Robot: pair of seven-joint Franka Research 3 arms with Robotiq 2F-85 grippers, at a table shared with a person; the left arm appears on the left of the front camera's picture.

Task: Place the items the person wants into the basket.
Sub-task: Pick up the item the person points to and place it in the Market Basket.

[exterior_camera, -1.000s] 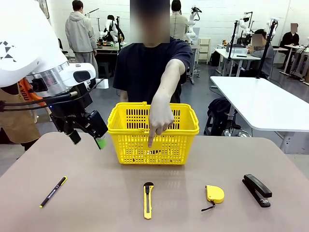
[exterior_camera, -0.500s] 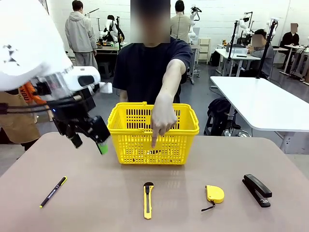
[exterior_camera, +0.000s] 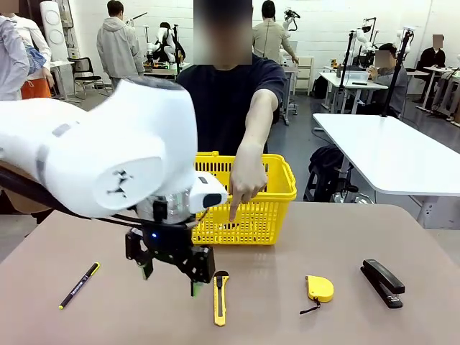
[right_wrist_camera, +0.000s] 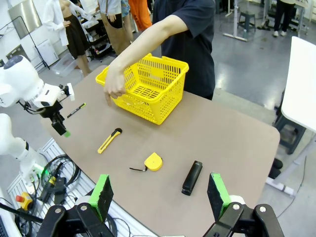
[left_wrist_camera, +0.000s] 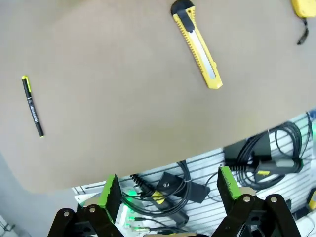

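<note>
Utility knife (exterior_camera: 221,298), yellow with a black head, lies flat on the desk (exterior_camera: 345,237) just beside the left gripper (exterior_camera: 171,280), on its right. From beyond the gripper, the person's hand (exterior_camera: 244,180) points a finger down toward the knife, in front of the basket (exterior_camera: 277,208). The left gripper hangs well above the desk with its jaws wide and nothing between them.

The knife looks light, rigid and slim. Its smooth plastic shell could slide or spin on the desk if pushed from one side only. The safest hold is probably across its narrow width near the middle of the body, with the pads square to the long sides and clear of the blade end. Because it lies so low, the fingertips would need to come almost down to the desk.

The thin pen (exterior_camera: 79,285) lies well off to the left gripper's left. The right gripper (right_wrist_camera: 159,195) is also wide and empty, high above the desk.
</note>
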